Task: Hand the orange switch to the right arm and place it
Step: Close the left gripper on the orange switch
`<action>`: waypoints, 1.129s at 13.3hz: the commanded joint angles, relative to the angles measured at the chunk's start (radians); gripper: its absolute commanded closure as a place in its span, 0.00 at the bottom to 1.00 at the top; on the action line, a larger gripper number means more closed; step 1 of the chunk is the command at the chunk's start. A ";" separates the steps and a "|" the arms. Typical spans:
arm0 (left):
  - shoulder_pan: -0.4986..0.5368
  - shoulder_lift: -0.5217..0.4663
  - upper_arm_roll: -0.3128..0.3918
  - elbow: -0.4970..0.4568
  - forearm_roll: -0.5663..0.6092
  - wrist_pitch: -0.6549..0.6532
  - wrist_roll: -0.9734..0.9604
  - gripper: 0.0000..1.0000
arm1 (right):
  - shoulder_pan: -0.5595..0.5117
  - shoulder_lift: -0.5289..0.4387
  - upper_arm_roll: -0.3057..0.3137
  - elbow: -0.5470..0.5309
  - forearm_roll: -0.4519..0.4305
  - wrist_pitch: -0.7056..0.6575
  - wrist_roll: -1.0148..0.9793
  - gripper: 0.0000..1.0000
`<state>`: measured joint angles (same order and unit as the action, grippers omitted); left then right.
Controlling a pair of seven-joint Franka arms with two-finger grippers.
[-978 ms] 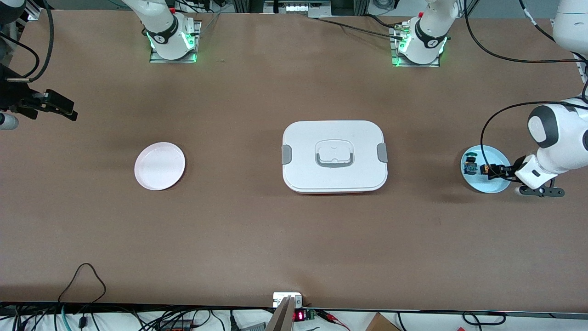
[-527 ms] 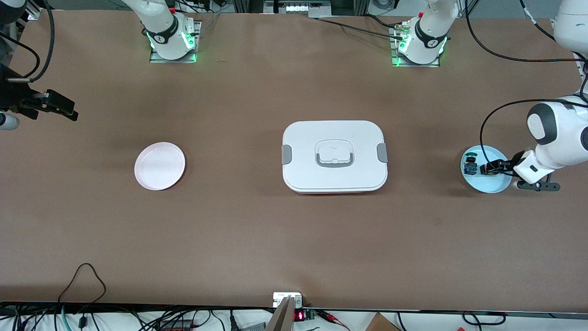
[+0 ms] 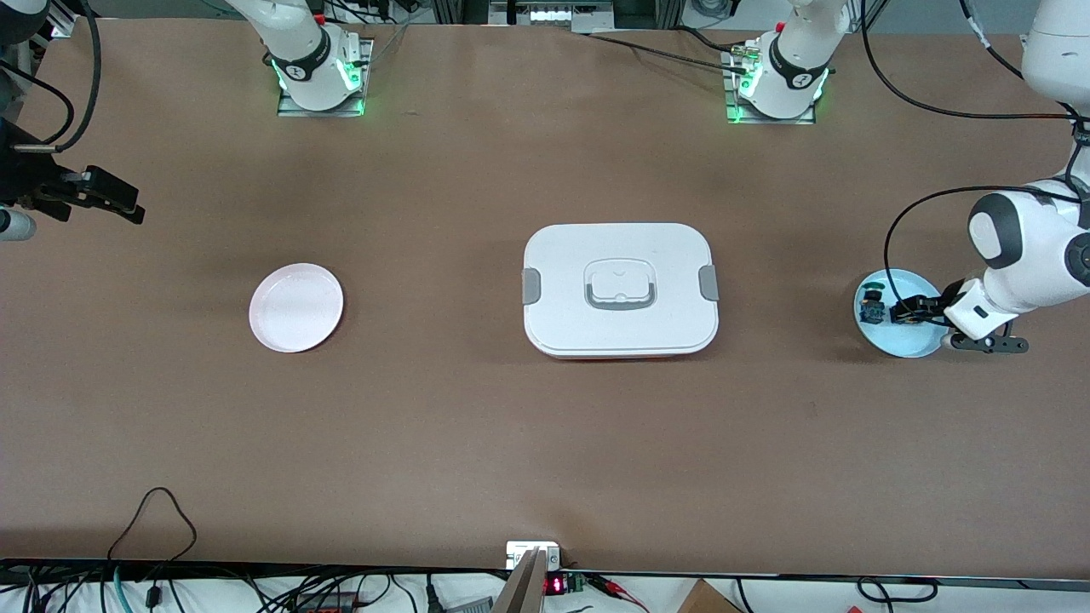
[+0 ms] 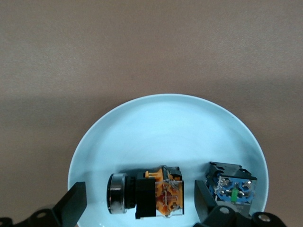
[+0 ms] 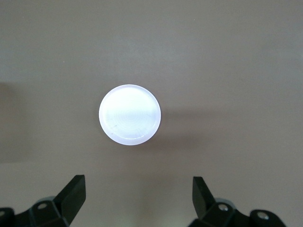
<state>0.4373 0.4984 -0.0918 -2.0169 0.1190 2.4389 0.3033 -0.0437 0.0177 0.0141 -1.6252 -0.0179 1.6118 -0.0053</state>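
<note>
While the right pincer waits spread wide, the left pincer gapes astride the orange switch, untouching.

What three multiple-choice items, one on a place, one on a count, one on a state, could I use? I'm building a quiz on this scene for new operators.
1. Where does the orange switch lie?
A. on the pink plate
B. on the blue plate
C. on the white lidded box

2. How many small components lie on the blue plate?
A. one
B. two
C. four

3. How does the left gripper stand?
A. open, fingers either side of the orange switch
B. shut on the blue-green switch
C. open over the pink plate

Answers:
1 B: the left wrist view shows it on the blue plate, beside the blue-green switch.
2 B: just those two pieces lie there.
3 A: both fingers stand apart around the switch. The right gripper waits open off to the side of the pink plate, and the white lidded box sits mid-table.
</note>
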 commanded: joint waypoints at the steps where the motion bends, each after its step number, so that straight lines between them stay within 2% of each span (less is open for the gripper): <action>1: 0.014 0.015 -0.008 -0.002 -0.001 0.020 0.017 0.00 | -0.004 0.002 0.007 0.013 -0.001 -0.001 -0.001 0.00; 11: 0.021 0.032 -0.008 -0.003 -0.013 0.019 0.016 0.00 | -0.004 0.010 0.007 0.013 -0.001 -0.001 -0.002 0.00; 12: 0.021 0.032 -0.008 -0.005 -0.015 0.019 0.016 0.03 | -0.004 0.010 0.007 0.013 -0.001 -0.001 -0.002 0.00; 15: 0.018 0.038 -0.008 -0.003 -0.015 0.017 0.017 0.22 | -0.004 0.011 0.007 0.011 -0.001 -0.001 -0.002 0.00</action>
<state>0.4472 0.5322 -0.0921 -2.0177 0.1177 2.4460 0.3031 -0.0437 0.0225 0.0142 -1.6252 -0.0179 1.6118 -0.0053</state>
